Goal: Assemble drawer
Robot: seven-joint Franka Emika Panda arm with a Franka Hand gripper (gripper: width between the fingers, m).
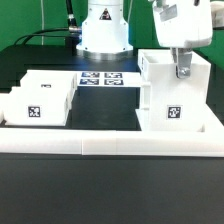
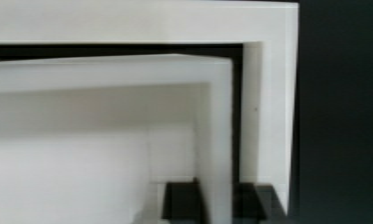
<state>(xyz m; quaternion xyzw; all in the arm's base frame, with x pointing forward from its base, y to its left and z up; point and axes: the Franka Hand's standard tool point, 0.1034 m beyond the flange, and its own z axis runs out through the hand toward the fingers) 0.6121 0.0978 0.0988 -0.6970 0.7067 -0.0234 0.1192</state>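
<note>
Exterior view, smooth white boxy drawer (image 1: 165,95), claw (image 1: 182,72) at wall

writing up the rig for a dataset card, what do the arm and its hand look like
The arm is glossy white, with rounded segments and a dark patch on its base. The hand is a blocky white-grey body with slim grey fingers; the wrist view shows dark fingertips. Black cables run behind the base.
</note>
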